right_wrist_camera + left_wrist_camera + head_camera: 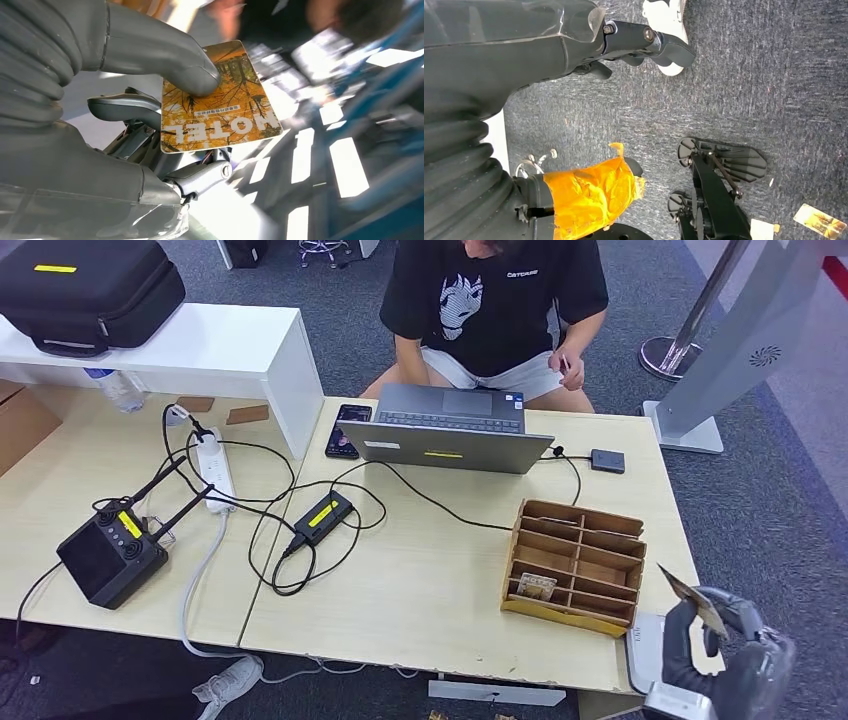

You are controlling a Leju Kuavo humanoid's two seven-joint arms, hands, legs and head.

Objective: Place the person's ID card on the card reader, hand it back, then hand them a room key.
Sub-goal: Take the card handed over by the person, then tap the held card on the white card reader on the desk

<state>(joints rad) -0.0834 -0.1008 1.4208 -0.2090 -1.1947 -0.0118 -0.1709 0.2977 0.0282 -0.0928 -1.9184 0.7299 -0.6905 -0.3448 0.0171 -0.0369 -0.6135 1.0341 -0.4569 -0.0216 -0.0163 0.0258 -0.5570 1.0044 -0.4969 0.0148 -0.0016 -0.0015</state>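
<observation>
My right hand [722, 652] is raised off the table's near right corner and pinches the room key card [697, 602] between thumb and fingers. Up close, the card [220, 102] is orange with an autumn tree picture and the word HOTEL, and the thumb [165, 57] presses on its face. The wooden card rack [575, 565] stands just left of that hand, with one more card [537, 587] in a front slot. The small black card reader [607, 461] lies to the laptop's right. The person [495, 300] sits behind the laptop, holding something small. My left hand [639, 40] hangs over the carpet, holding nothing.
An open grey laptop [445, 430] and a phone [346, 429] sit at the table's far edge. Cables, a power strip [214, 468], a black adapter [322, 516] and a black radio box [110, 555] cover the left side. A loose card [819, 221] lies on the carpet.
</observation>
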